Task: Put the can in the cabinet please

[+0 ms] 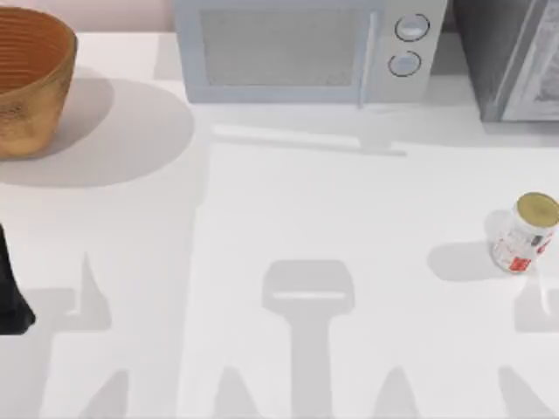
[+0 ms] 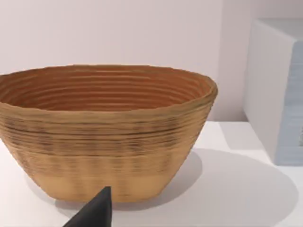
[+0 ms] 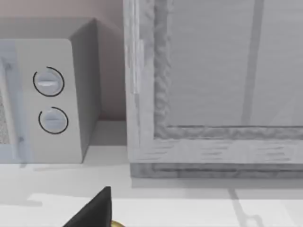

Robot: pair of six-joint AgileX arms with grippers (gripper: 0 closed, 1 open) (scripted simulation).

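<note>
Can (image 1: 526,232) upright on white bench (image 1: 288,218), near right edge, well apart from cabinet (image 1: 515,57) at back right, door shut; microwave (image 1: 306,48) beside cabinet; basket (image 1: 31,78) back left; left arm (image 1: 10,292) at left edge.

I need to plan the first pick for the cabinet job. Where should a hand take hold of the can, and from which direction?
Grip the can across its round white-labelled side wall, below the gold lid. It stands upright, apart from the cabinet and microwave, on bare table near the right edge, so a descent from above, fingers either side of the body, likely suits best.
</note>
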